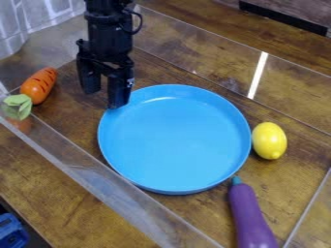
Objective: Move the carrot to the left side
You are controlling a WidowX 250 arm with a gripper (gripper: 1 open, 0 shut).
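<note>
The carrot (41, 84) is small, orange-red and tapered, lying at the far left of the wooden table with a green leafy top. My black gripper (103, 89) hangs just right of it, at the left rim of the blue plate (176, 136). Its two fingers point down, spread apart, with nothing between them. A gap of bare table separates the gripper from the carrot.
The carrot's green top sits just below its orange body. A yellow lemon (269, 140) lies right of the plate and a purple eggplant (250, 215) at the bottom right. Clear plastic walls (77, 160) border the work area.
</note>
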